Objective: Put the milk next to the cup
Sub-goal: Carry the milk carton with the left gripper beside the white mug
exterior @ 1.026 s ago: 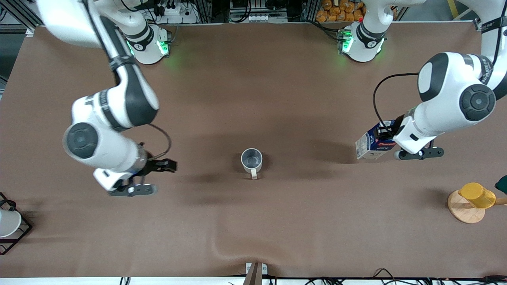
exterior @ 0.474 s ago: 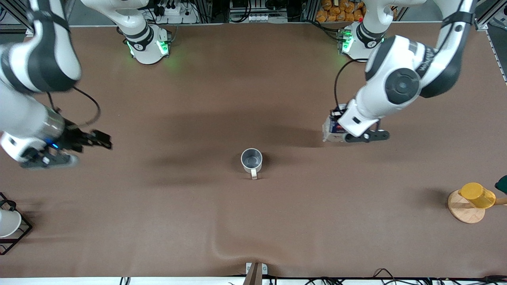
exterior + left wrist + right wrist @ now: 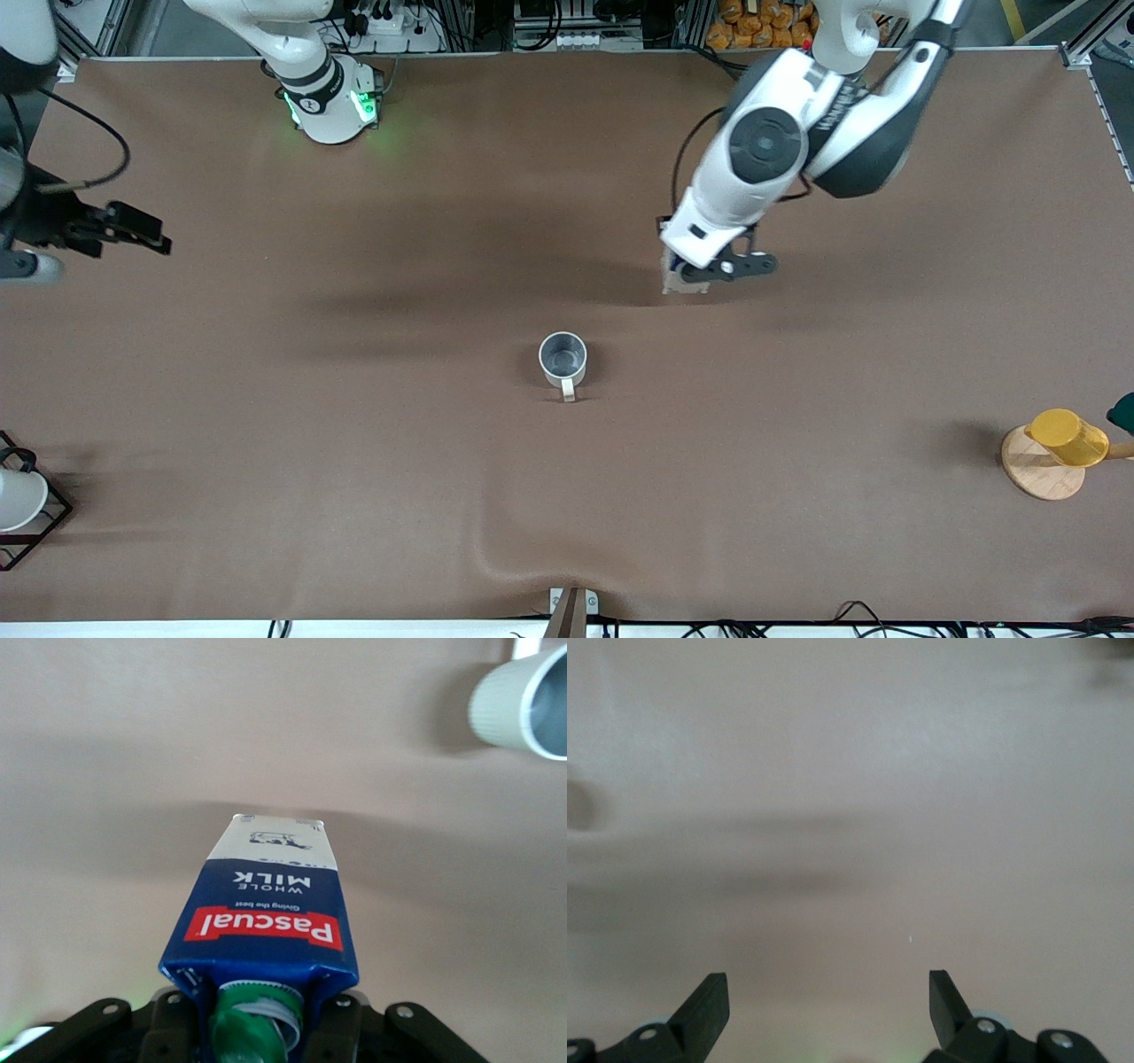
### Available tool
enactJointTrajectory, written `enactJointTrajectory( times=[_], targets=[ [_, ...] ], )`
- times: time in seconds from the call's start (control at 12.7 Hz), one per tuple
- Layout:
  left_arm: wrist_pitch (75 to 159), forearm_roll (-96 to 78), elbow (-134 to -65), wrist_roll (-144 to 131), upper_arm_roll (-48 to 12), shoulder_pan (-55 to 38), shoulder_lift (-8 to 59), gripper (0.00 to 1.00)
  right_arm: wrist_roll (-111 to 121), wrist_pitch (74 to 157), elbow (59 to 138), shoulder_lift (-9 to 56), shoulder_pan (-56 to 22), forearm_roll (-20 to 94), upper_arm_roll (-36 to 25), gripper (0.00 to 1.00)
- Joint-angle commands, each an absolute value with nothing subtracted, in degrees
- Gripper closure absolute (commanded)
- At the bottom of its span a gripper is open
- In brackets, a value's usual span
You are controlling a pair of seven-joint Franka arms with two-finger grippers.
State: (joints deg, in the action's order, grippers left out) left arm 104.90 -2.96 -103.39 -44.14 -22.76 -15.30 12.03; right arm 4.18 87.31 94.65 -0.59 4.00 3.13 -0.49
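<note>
The right gripper [image 3: 133, 232], claws released, waits over the table's [image 3: 354, 496] edge at the right arm's end. The cup [image 3: 563, 358], ribbed off-white with grey inside, stands mid-table. The left gripper [image 3: 700, 261] grasps the milk [image 3: 266, 912] by its capped top, a glossy gable carton carried above the cloth toward the cup.

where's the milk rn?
Front view: the milk is held in the left gripper, in the air over bare table, toward the left arm's end from the cup.

Brown cloth-covered table [image 3: 496, 221], wrinkle nr front edge, metal frame + cables along top edge
</note>
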Motion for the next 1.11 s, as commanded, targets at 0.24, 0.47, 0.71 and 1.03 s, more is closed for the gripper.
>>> enactJointTrajectory(
  times=[0.24, 0.47, 0.71, 1.03],
  targets=[
    [107.31, -2.29, -87.29, -57.37, -22.32, -25.83, 26.0, 0.56, 3.78, 81.39, 89.03, -0.61, -3.4, -0.08, -6.22, 0.0],
    [108.28, 0.52, -85.18, -58.81, -22.06, -28.12, 28.38, 0.56, 3.52, 82.09, 88.95, -0.79, -4.58, 0.26, -7.82, 0.0],
    [109.51, 7.01, -83.41, -58.01, -22.06, -29.52, 32.86, 0.56, 3.52, 82.09, 88.68, -0.88, -2.38, 0.97, -6.34, 0.0],
    [113.9, 6.94, -82.36, -56.86, -22.06, -29.71, 34.28, 0.56, 3.52, 83.58, 88.86, -0.79, -2.11, 0.97, -4.75, 0.0]
  ],
)
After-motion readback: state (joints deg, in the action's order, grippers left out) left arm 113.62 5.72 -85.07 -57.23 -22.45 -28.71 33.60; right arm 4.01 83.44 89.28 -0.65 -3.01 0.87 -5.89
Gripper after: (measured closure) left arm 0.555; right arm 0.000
